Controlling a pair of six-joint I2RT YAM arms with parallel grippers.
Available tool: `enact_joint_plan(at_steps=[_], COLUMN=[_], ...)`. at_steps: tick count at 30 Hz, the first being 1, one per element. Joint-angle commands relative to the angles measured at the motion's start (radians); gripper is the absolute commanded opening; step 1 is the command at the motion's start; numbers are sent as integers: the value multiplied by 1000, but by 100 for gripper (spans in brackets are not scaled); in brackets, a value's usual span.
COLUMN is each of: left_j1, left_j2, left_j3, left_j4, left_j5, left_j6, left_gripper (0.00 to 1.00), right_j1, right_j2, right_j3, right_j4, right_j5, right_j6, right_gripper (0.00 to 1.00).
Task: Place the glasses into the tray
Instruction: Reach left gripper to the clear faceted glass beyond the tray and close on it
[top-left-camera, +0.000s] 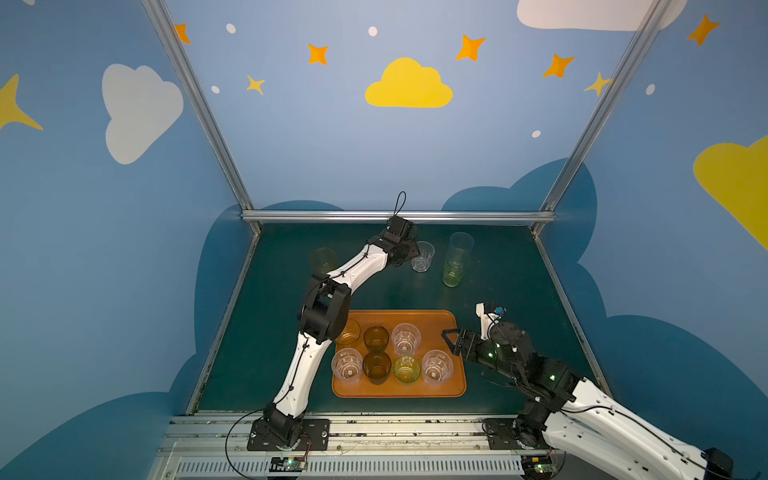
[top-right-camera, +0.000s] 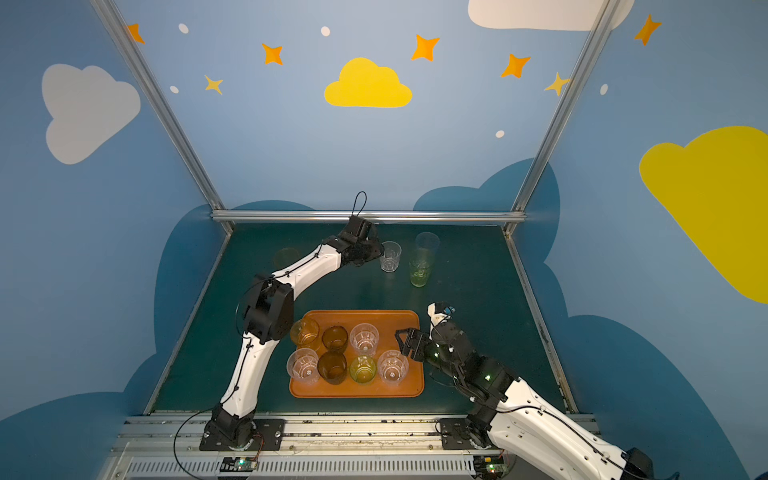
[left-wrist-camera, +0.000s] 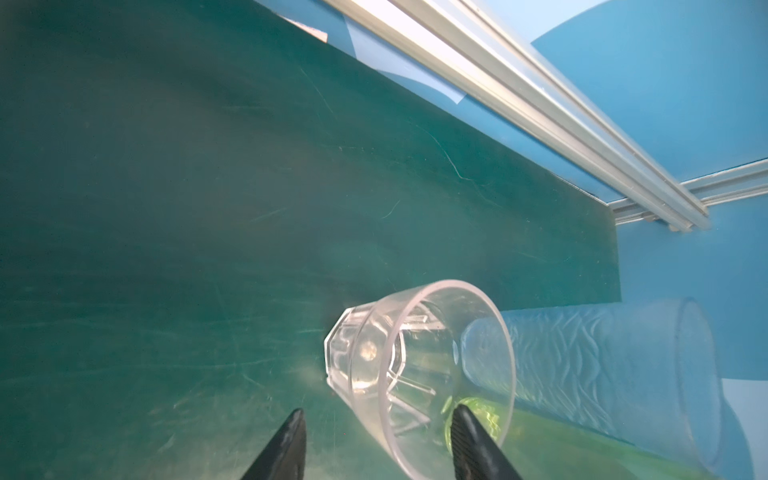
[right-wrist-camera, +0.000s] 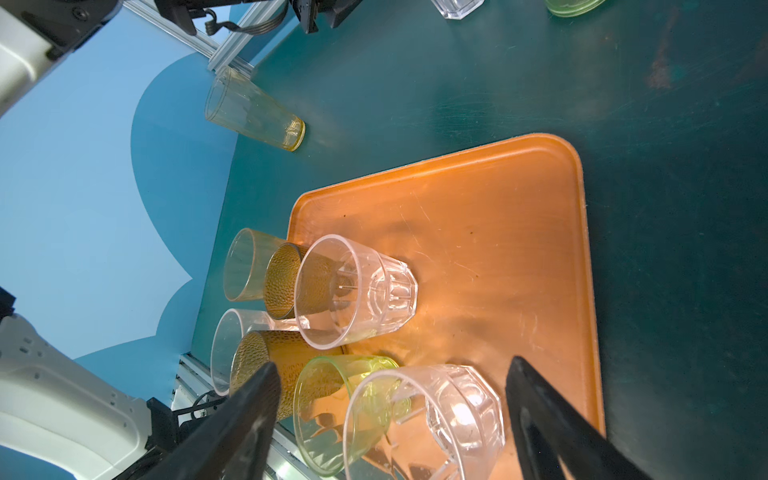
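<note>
The orange-brown tray (top-left-camera: 436, 322) (right-wrist-camera: 498, 249) holds several short glasses, clear, brown, amber and yellow-green. Four glasses stand on the green mat at the back. They are a clear faceted one (top-left-camera: 423, 256) (left-wrist-camera: 374, 353), a tall greyish-clear one (top-left-camera: 460, 245), a tall green one (top-left-camera: 453, 274) and a tall amber one (top-left-camera: 323, 259) at the left. My left gripper (top-left-camera: 409, 253) (left-wrist-camera: 377, 411) is open at the clear faceted glass, its near wall between the jaws. My right gripper (top-left-camera: 451, 338) (right-wrist-camera: 392, 363) hangs open over the tray's right side, above a clear glass (right-wrist-camera: 449, 415).
The aluminium frame rail (top-left-camera: 395, 215) and the blue back wall run close behind the far glasses. The left arm's elbow (top-left-camera: 324, 309) hangs over the tray's left corner. The arm bases sit on the front rail (top-left-camera: 374, 432).
</note>
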Motion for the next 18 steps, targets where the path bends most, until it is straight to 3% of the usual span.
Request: enact_joint_plan(at_steps=[1, 18], left_j1=[7, 7], left_j2=[26, 108], left_j3=[46, 143], left_j4=[-37, -94], left_j5=[-12, -90], left_j6=[0, 36], left_gripper=[54, 46], right_j1=[-5, -7], right_j2=[-7, -15], right_j3=[-4, -12], right_j4=[7, -14], right_j5=[11, 31], right_j6=[-2, 9], right_gripper=[84, 84])
